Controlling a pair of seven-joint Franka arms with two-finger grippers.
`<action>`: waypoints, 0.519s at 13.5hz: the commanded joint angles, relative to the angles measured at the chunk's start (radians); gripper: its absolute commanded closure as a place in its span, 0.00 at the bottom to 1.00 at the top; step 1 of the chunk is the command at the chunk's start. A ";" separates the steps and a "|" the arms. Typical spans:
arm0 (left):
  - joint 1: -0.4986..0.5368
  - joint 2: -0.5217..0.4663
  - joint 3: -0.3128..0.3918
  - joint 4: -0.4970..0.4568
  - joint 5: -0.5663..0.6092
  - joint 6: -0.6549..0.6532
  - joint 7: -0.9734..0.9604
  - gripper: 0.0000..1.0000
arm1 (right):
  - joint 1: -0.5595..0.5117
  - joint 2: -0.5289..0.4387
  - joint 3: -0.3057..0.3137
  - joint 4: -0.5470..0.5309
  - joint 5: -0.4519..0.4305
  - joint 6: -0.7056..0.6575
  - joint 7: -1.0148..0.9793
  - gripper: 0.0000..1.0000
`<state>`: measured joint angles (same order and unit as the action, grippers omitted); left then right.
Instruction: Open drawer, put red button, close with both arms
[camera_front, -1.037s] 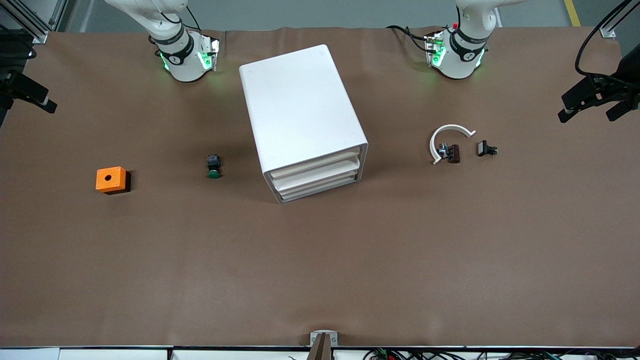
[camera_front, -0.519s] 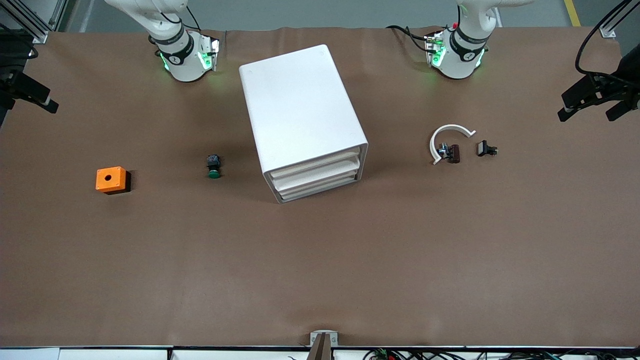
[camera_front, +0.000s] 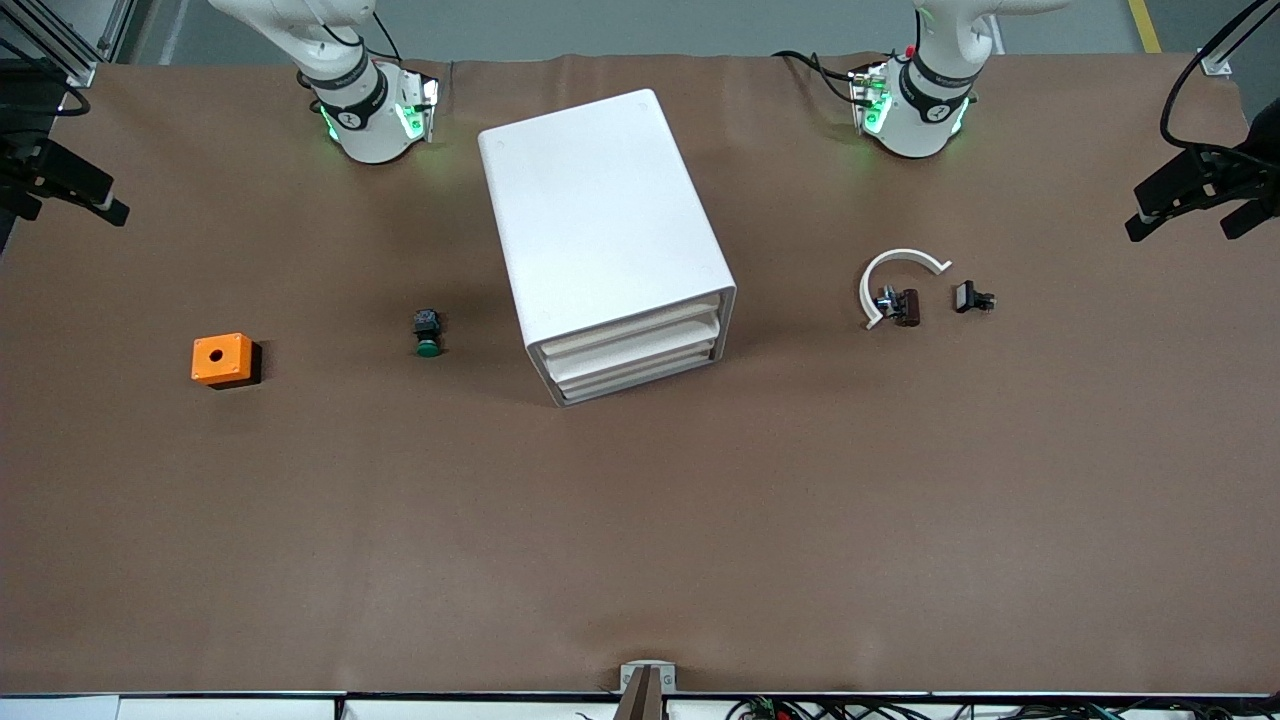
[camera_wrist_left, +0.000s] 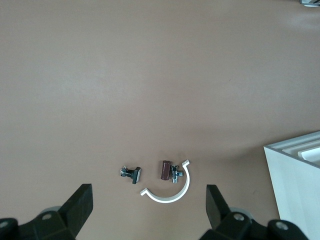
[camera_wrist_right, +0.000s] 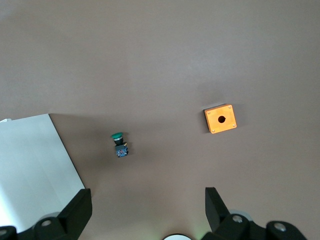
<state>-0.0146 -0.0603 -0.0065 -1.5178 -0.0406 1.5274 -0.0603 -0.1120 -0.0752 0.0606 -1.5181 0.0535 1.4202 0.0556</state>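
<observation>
The white cabinet (camera_front: 600, 220) stands mid-table, its three drawers (camera_front: 632, 350) all shut and facing the front camera. The red button (camera_front: 906, 306) (camera_wrist_left: 166, 170), a dark red cap on a small metal body, lies on its side inside a white arc-shaped piece (camera_front: 895, 270) toward the left arm's end. My left gripper (camera_wrist_left: 149, 210) hangs open high over that spot, holding nothing. My right gripper (camera_wrist_right: 148, 210) is open and empty, high over the right arm's end of the table.
A green-capped button (camera_front: 427, 335) (camera_wrist_right: 119, 145) lies beside the cabinet toward the right arm's end, with an orange cube with a hole (camera_front: 221, 359) (camera_wrist_right: 220, 118) farther out. A small black-capped metal piece (camera_front: 972, 298) (camera_wrist_left: 131, 173) lies beside the white arc.
Both grippers have drifted slightly at the front view's edges. Nothing on the table has moved.
</observation>
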 joint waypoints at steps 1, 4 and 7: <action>-0.016 0.005 0.010 0.021 0.018 -0.023 0.016 0.00 | 0.008 -0.023 0.001 -0.027 0.011 0.011 0.003 0.00; -0.015 0.004 0.008 0.021 0.008 -0.026 0.011 0.00 | 0.041 -0.025 -0.012 -0.027 0.005 0.013 0.004 0.00; -0.019 0.005 0.005 0.021 0.016 -0.038 0.007 0.00 | 0.072 -0.023 -0.039 -0.025 0.000 0.014 0.006 0.00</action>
<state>-0.0204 -0.0603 -0.0066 -1.5177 -0.0406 1.5163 -0.0602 -0.0681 -0.0752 0.0541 -1.5181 0.0531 1.4203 0.0564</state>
